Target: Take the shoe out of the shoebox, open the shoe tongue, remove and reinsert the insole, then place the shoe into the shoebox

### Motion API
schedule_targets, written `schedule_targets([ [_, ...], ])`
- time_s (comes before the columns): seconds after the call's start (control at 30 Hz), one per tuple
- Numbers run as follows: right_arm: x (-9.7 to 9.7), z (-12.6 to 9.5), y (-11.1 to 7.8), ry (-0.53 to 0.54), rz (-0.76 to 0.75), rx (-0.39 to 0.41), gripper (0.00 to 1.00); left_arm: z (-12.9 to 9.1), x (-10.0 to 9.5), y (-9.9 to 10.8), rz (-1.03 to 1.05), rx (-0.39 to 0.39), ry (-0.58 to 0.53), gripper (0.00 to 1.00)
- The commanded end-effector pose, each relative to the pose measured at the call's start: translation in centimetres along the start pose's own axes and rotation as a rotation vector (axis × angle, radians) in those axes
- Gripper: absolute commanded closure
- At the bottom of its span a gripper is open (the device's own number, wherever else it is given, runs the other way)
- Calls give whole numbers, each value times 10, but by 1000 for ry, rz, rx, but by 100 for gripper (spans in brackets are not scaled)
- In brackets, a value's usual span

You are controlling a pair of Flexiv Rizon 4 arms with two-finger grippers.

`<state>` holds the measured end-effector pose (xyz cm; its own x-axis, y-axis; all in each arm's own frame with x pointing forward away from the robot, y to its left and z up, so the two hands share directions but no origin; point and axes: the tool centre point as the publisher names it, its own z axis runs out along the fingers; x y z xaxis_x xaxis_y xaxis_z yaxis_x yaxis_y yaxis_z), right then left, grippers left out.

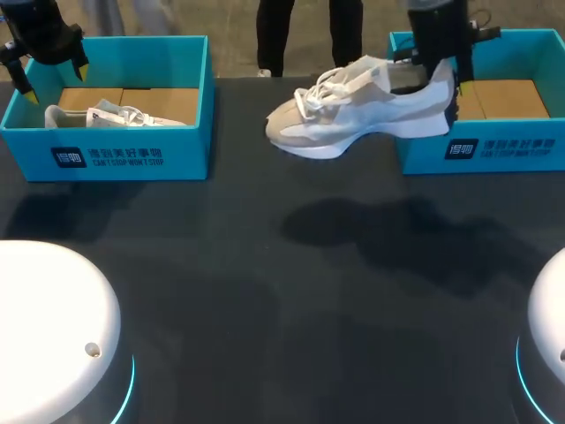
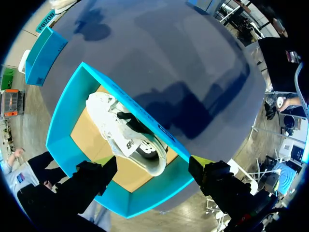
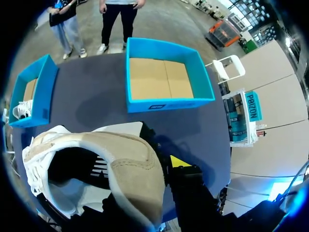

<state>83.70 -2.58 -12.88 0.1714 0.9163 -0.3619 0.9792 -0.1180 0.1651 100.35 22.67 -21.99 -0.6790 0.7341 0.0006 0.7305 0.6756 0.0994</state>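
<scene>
Holding the shoe [image 1: 371,110] by its heel collar, the right gripper [image 1: 439,81] is closed on it. The shoe hangs clear of the table [image 1: 282,309], just in front of the right shoebox [image 1: 530,150]. The right wrist view adds the shoe's dark mouth and that box's cardboard floor. The left gripper [image 2: 150,163] — fingers spread wide, gripping nothing — hangs over the left shoebox [image 2: 58,125], where a second shoe [image 2: 120,130] lies. Both boxes carry black print on their front walls.
</scene>
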Motion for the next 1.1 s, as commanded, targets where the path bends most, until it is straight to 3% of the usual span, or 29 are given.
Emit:
schedule_targets([
  [0.03, 11, -6, -6, -12, 25, 25, 100, -1, 1, -1, 0, -3, 1, 0],
  [0.7, 19, -10, -58, -20, 98, 117, 100, -1, 1, -1, 0, -3, 1, 0],
  [1.1, 23, -10, -60, -21, 94, 124, 100, -1, 1, -1, 0, -3, 1, 0],
])
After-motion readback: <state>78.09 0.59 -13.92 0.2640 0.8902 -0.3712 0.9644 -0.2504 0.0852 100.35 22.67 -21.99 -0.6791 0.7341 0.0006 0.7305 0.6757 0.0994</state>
